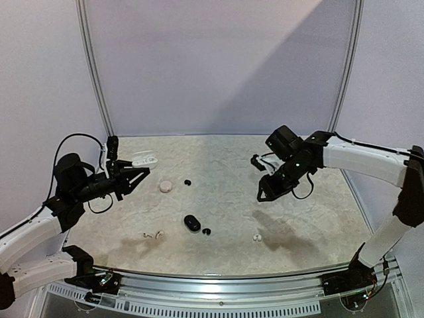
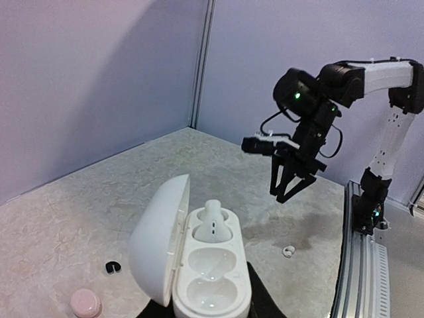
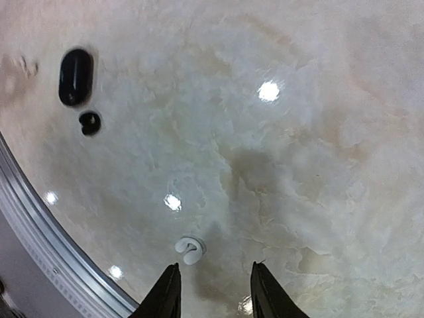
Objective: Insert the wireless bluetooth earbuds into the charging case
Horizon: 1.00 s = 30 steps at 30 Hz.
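My left gripper [image 1: 136,173] is shut on a white charging case [image 2: 212,275], holding it above the table's left side. The case's lid [image 2: 159,238] stands open, one white earbud [image 2: 212,225] sits in the far socket, and the two nearer sockets are empty. My right gripper [image 3: 215,295] hangs open and empty over the right half, jaws apart. A white earbud [image 3: 189,248] lies on the table just ahead of its left finger [image 3: 169,291]. That bud [image 1: 257,237] shows from above too, and two more pale buds [image 1: 152,234] lie front left.
A black case [image 1: 192,223] with a black bud [image 1: 207,232] beside it lies at centre front. A pink case [image 1: 165,187] and another black bud [image 1: 187,182] lie further back. A metal rail [image 1: 218,281] borders the near edge, and walls enclose the other sides.
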Each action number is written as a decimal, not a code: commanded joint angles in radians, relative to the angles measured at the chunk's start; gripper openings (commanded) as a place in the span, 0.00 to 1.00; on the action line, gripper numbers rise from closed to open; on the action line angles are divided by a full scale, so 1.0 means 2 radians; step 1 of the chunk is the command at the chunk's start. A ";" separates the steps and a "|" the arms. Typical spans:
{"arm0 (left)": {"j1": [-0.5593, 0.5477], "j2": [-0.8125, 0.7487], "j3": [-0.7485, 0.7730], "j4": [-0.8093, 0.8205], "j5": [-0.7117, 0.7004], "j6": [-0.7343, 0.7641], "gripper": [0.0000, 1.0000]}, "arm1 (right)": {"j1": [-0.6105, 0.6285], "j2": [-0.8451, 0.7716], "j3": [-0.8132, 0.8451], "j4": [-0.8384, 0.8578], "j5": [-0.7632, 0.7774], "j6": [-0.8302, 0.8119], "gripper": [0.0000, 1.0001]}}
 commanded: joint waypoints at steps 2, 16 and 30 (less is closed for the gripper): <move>-0.006 -0.006 0.003 -0.007 0.014 0.005 0.00 | 0.002 0.106 0.037 -0.071 -0.050 -0.234 0.40; -0.006 -0.002 0.001 -0.007 0.013 0.005 0.00 | 0.003 0.184 0.029 -0.076 -0.088 -0.305 0.31; -0.006 -0.002 -0.004 -0.008 0.008 0.009 0.00 | 0.019 0.197 0.019 -0.071 -0.088 -0.289 0.33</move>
